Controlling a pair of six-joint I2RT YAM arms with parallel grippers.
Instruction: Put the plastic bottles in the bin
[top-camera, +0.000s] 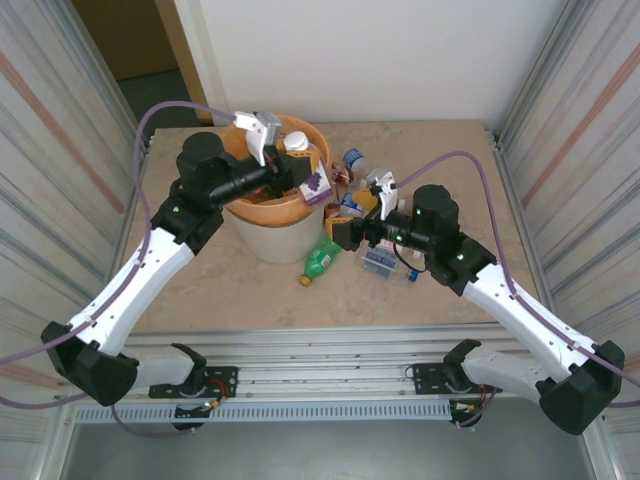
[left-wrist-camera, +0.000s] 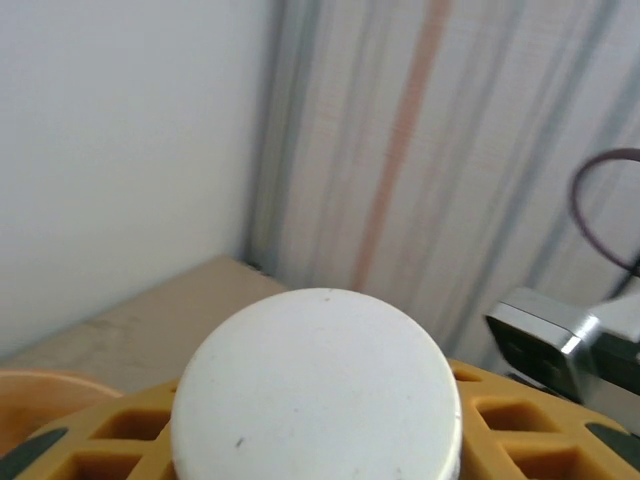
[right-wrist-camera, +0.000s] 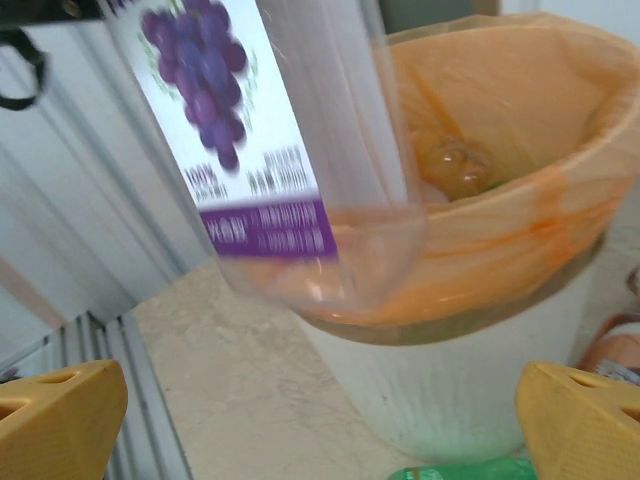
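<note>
The right claw (right-wrist-camera: 320, 415) is released, its fingers (right-wrist-camera: 60, 415) wide apart. Just ahead of it the grape-label bottle (right-wrist-camera: 270, 150) is tilted at the rim of the bin (right-wrist-camera: 450, 380). The left claw (left-wrist-camera: 315, 445) is grasping a white-capped bottle (left-wrist-camera: 315, 380) above the bin.

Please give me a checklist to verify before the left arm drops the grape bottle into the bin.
1. Left gripper holds the grape-label bottle: ok, the white cap sits in its grip.
2. Right gripper free of the bottle: ok, jaws wide apart, nothing between them.
3. Bottle over the opening of the bin: cannot tell; its base overlaps the rim.
4. Room inside the bin: ok, the orange liner looks mostly unfilled.
5. All bottles binned: not ok, a green bottle lies outside, beside the bin.
</note>
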